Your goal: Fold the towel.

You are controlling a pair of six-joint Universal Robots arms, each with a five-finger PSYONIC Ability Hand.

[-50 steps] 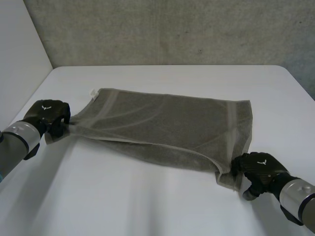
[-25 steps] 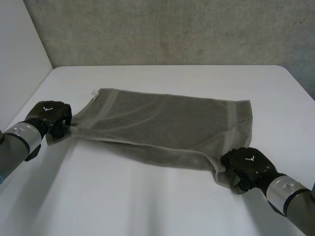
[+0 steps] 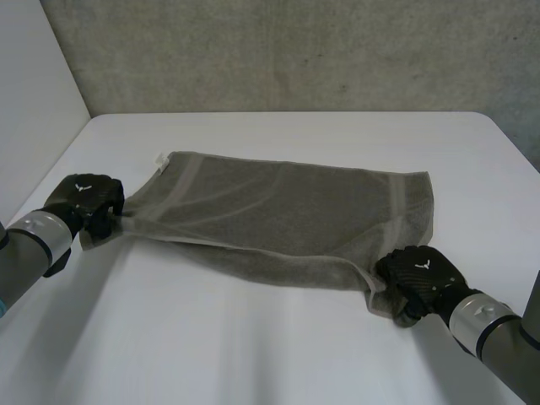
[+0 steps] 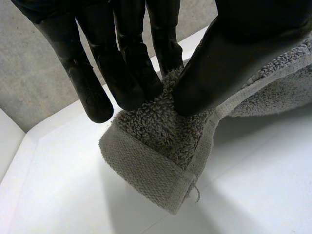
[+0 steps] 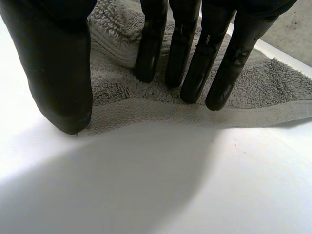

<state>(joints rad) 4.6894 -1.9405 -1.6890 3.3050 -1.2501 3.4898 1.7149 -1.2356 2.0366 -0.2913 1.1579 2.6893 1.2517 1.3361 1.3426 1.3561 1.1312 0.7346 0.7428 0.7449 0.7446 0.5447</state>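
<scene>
Towel (image 3: 278, 211) lies spread out across the middle of the white table (image 3: 253, 354), with a rough grey wall (image 3: 295, 51) behind and bare tabletop along its near and far edges. The left hand (image 3: 84, 198) pinches the near left corner between thumb and fingers, holding it just off the table. The right hand (image 3: 418, 274) rests straight, slightly spread fingers on the near right corner, thumb at the hem.

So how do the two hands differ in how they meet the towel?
The left hand pinches a towel corner between thumb and fingers, raised off the table; the right hand rests straight fingers on the towel, thumb apart at its hem. Left hand: near left corner; right hand: near right. Both are black, each at a corner.
</scene>
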